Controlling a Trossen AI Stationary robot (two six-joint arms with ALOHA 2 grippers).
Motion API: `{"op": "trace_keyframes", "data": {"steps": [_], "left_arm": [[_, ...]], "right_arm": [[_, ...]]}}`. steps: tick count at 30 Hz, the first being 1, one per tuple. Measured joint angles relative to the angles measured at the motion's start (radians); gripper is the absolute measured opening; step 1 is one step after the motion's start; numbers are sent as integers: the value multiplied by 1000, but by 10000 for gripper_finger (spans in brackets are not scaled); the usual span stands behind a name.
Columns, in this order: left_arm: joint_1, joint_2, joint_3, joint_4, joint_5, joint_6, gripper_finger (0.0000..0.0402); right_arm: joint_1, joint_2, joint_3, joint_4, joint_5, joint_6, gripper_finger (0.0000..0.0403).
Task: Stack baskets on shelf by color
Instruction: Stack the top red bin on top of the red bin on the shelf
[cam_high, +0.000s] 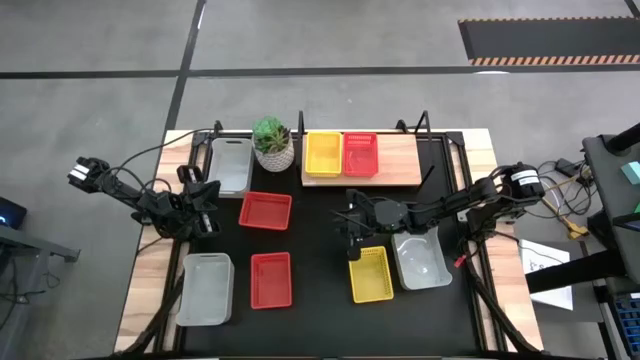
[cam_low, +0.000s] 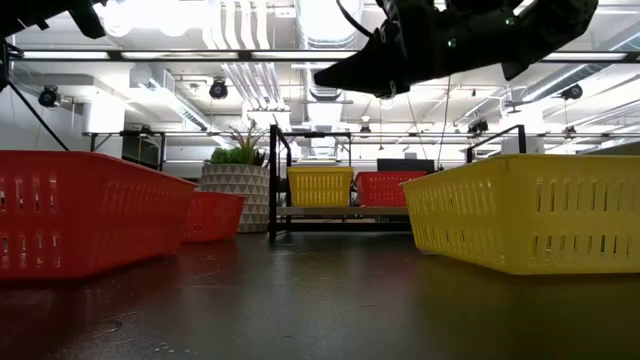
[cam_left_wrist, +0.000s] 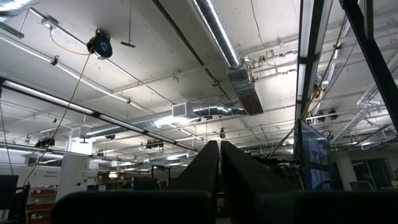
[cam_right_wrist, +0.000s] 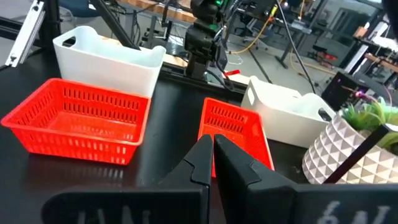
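Observation:
The wooden shelf (cam_high: 398, 160) stands at the table's far edge and bears one yellow basket (cam_high: 323, 153) and one red basket (cam_high: 361, 153) side by side. On the black tabletop lie two red baskets (cam_high: 266, 211) (cam_high: 270, 279), a yellow basket (cam_high: 370, 274) and three grey-white baskets (cam_high: 232, 165) (cam_high: 205, 288) (cam_high: 420, 258). My right gripper (cam_high: 350, 222) hovers shut above the table, just beyond the yellow basket's far end; its shut fingers (cam_right_wrist: 213, 146) point toward the red baskets. My left gripper (cam_high: 205, 205) is shut (cam_left_wrist: 219, 155), tipped upward toward the ceiling, left of the far red basket.
A white patterned plant pot (cam_high: 273, 145) stands just left of the shelf. The shelf's right third (cam_high: 400, 158) is bare wood. Bare tabletop (cam_high: 320, 240) lies between the red baskets and the yellow one. Cables run along both table sides.

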Motion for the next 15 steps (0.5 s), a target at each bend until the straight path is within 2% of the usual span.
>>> {"op": "trace_keyframes", "data": {"steps": [15], "left_arm": [[0, 0, 0, -1, -2, 3, 2]], "right_arm": [[-3, 0, -12, 0, -1, 23, 9]]}}
